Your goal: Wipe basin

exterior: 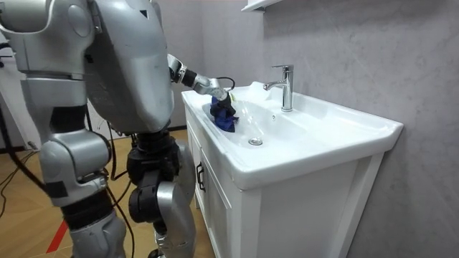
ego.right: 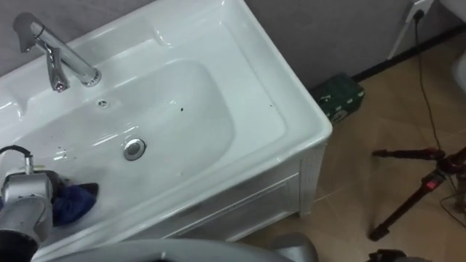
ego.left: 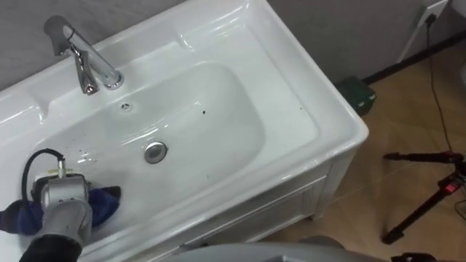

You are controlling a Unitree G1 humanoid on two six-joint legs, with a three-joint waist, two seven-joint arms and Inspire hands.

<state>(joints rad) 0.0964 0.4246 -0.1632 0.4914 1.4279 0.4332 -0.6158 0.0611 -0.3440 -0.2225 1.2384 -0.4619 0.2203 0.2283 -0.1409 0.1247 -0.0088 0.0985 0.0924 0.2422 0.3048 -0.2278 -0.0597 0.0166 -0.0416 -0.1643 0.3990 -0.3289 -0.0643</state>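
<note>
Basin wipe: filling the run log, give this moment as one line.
task: wipe basin | left hand: on blue cloth | blue cloth: inside bowl, left of drain | robot: standing at basin front

The white basin [ego.left: 291, 109] is long and rectangular, glossy, with a broad flat rim and a shallow rounded bowl. It carries a few tiny dark specks (one in the bowl, one on the rim). A crumpled dark blue cloth [ego.left: 106, 204] lies bunched at the bowl's near left end, left of the drain [ego.left: 155, 151].
</note>
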